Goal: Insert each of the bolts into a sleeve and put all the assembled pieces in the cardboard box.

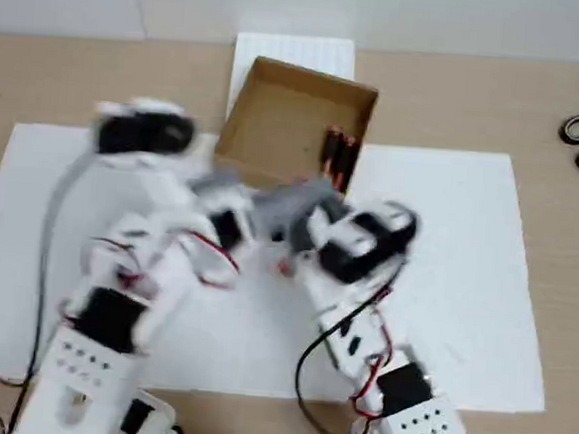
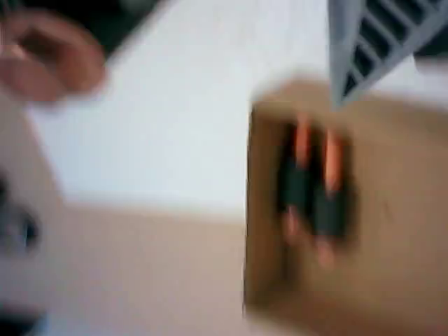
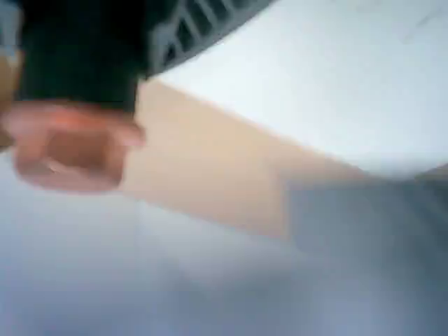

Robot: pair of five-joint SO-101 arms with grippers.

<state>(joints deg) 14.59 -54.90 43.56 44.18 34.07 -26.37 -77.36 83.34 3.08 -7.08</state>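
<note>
Lying parallel in the cardboard box point(image 1: 276, 127), assembled pieces point(image 1: 338, 159) run near-to-far; left claw point(image 1: 311, 197), right claw point(image 1: 289, 247) unreadable.

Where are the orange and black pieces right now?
In the high view, two orange and black pieces lie side by side inside the cardboard box, against its right wall, at the far middle of the table.

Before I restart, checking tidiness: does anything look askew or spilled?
Only the cardboard box: it sits turned at an angle to the white sheet under it. Two assembled pieces lie side by side inside it.
</note>
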